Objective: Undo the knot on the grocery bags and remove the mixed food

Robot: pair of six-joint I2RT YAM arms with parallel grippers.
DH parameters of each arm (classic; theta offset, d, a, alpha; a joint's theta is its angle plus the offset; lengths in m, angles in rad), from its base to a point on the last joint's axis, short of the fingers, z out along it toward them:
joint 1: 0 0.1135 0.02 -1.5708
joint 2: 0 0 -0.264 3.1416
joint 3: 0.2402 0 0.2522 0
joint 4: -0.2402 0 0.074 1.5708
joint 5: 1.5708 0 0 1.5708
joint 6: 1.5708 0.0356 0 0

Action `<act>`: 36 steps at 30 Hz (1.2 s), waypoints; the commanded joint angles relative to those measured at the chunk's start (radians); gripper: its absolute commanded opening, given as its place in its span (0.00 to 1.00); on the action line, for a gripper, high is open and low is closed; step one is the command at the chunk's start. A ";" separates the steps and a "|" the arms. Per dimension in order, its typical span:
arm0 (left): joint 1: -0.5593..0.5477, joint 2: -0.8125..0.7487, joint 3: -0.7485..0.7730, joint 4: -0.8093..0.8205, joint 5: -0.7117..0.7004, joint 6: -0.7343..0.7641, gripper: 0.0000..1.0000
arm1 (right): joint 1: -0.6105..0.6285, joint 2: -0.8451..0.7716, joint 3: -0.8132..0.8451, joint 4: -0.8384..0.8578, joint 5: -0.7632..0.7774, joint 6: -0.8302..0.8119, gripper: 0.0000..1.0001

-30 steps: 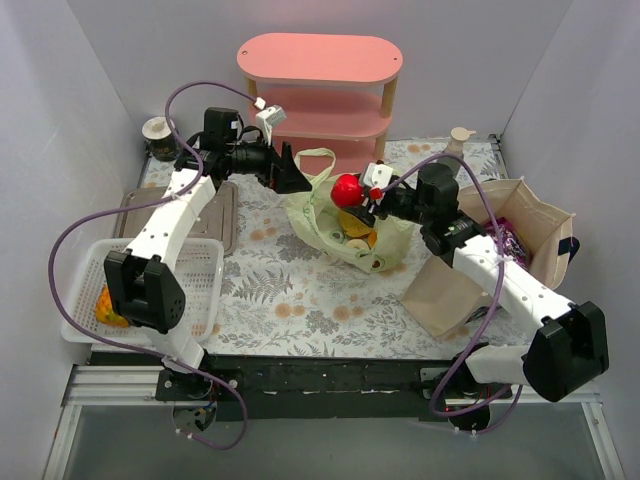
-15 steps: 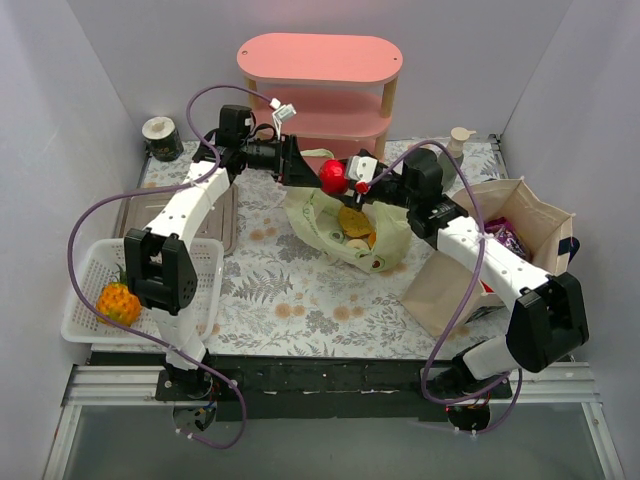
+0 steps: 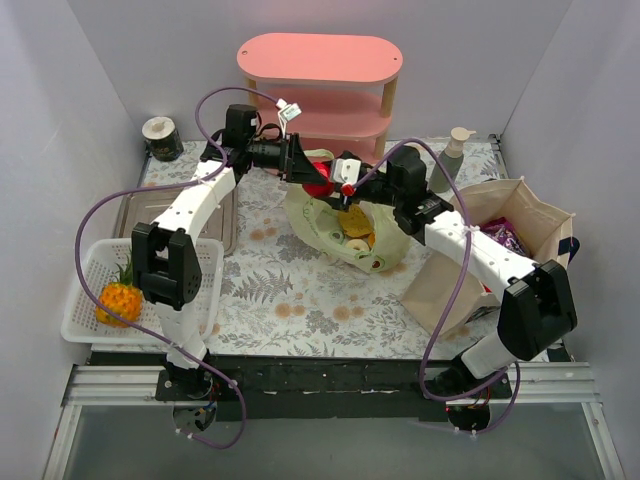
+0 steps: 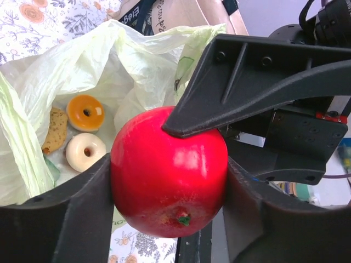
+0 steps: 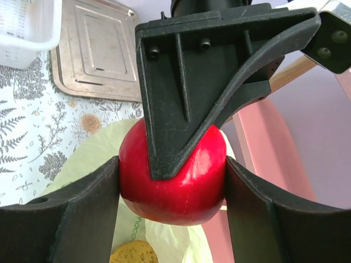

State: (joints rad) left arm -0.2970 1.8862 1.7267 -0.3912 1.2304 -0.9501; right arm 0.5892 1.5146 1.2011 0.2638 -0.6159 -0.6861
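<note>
A red round fruit (image 3: 320, 184) hangs above the open pale yellow-green plastic bag (image 3: 322, 228), in front of the shelf. My left gripper (image 3: 306, 172) and my right gripper (image 3: 336, 182) meet on it from opposite sides. In the left wrist view my left gripper (image 4: 170, 181) has both fingers against the fruit (image 4: 164, 181), with a right finger across its top. In the right wrist view my right gripper (image 5: 171, 183) is likewise shut on the fruit (image 5: 181, 192). Small pastries (image 4: 86, 112) lie in the bag (image 4: 82, 66). No knot shows. A pineapple (image 3: 117, 300) lies in the basket.
The pink shelf (image 3: 320, 70) stands right behind the grippers. A beige tote (image 3: 520, 215) with snack packets (image 3: 505, 238) stands at the right. A white mesh basket (image 3: 85, 270) and a metal tray (image 3: 225, 215) are at the left. A bottle (image 3: 455, 150) stands at the back right.
My right gripper has carried the red fruit left, above the bag. My left gripper has swung right to meet it and now grips it too.
</note>
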 commanded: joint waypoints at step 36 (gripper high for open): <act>0.264 -0.354 -0.636 -0.991 -1.781 0.735 0.00 | -0.028 -0.142 -0.181 -0.095 0.242 0.416 0.97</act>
State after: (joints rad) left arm -0.0959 1.5097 1.1110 -1.3342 -0.4503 -0.1604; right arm 0.5632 1.3960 0.9859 0.1638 -0.3485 -0.2981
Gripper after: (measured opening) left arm 0.676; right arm 0.974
